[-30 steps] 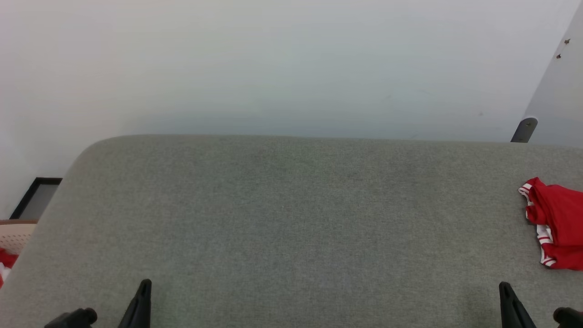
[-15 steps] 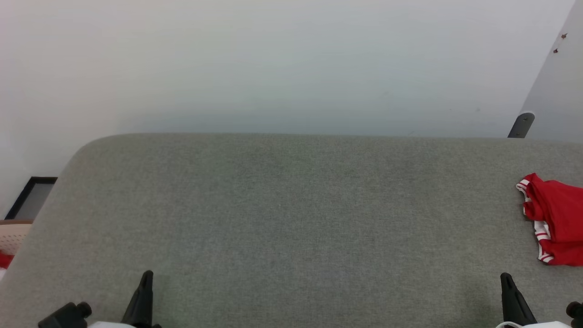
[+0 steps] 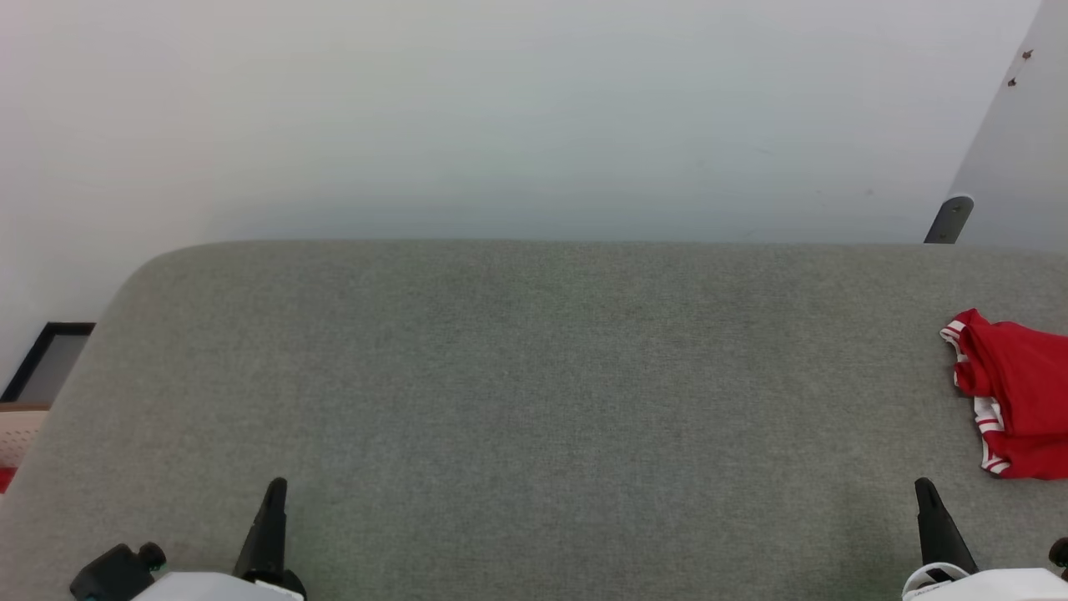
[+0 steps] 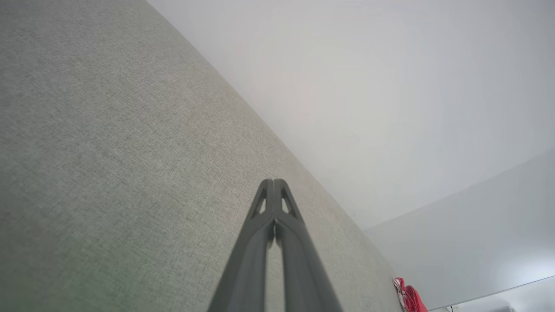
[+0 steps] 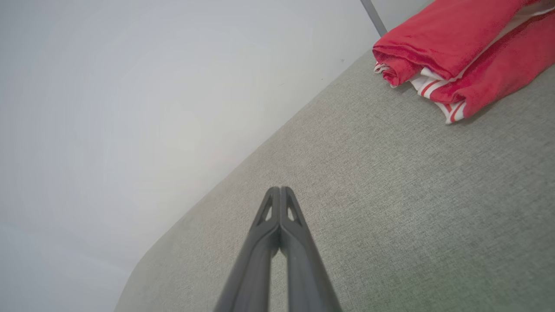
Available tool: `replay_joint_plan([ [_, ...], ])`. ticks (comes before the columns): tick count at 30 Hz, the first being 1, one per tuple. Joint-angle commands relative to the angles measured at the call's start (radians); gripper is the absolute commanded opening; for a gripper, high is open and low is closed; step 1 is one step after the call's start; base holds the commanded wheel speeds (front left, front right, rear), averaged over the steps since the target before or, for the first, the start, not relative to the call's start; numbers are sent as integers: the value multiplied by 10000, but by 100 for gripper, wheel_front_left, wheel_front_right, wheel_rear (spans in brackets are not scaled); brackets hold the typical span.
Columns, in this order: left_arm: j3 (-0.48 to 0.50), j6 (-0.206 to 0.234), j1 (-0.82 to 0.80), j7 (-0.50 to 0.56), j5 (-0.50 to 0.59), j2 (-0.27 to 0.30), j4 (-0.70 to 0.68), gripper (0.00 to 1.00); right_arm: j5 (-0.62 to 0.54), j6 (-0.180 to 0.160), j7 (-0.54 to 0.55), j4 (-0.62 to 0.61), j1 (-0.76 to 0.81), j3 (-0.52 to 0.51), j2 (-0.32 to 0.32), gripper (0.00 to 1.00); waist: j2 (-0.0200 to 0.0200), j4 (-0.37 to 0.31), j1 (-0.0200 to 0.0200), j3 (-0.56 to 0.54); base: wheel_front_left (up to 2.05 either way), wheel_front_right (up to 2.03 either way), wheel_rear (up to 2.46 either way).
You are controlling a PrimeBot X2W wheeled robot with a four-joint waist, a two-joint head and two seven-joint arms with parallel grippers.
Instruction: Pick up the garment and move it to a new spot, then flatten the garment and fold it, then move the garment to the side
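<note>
Grey fabric pad [image 3: 534,376]: a broad woven surface with a rounded far-left corner spread out in front of the robot and ran up to the wall.
Garment [image 3: 1014,392]: the red jersey top lay folded in layers on the pad at the robot's far right, partly cut off by the head view's edge. Red-and-white striped trim showed along its left side.
Garment, close up: from the right wrist it looked like rolled red folds over a white layer with red stripes. It rested flat on the pad, close to the far edge.
Left gripper [image 3: 276,488]: it sat low at the pad's near edge on the robot's left. Its two dark fingers were pressed together tip to tip with nothing between them, and it was well apart from the garment.
Right gripper [image 3: 922,488]: it sat low at the near edge on the robot's right, fingers likewise together and empty. The garment lay ahead and to its right, not touching it.
Contact with pad: I could not tell whether either gripper touched the fabric.
Wall [image 3: 501,108]: pale and plain behind the pad.
Metal post [image 3: 949,219]: a slanted grey piece stood behind the pad's far right edge.
Beige basket [image 3: 18,426]: a perforated rim peeked past the pad's left edge, with a red cloth scrap [image 3: 4,477] just below it.
Dark frame [image 3: 46,363]: a black-edged panel sat by the wall, beyond the left corner.
</note>
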Motion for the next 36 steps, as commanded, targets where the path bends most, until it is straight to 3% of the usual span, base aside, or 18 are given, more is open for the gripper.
replay_joint_plan([
  [1,101,-21,-231,67,-258,6,-132,0,354,-3,56,-146,-257,21,-14,0,0,-12,0,12,0,0,0],
  [36,578,-36,-734,1049,-3179,-713,-189,0,4422,-5,983,-185,-795,40,31,0,0,-271,0,260,0,0,0],
])
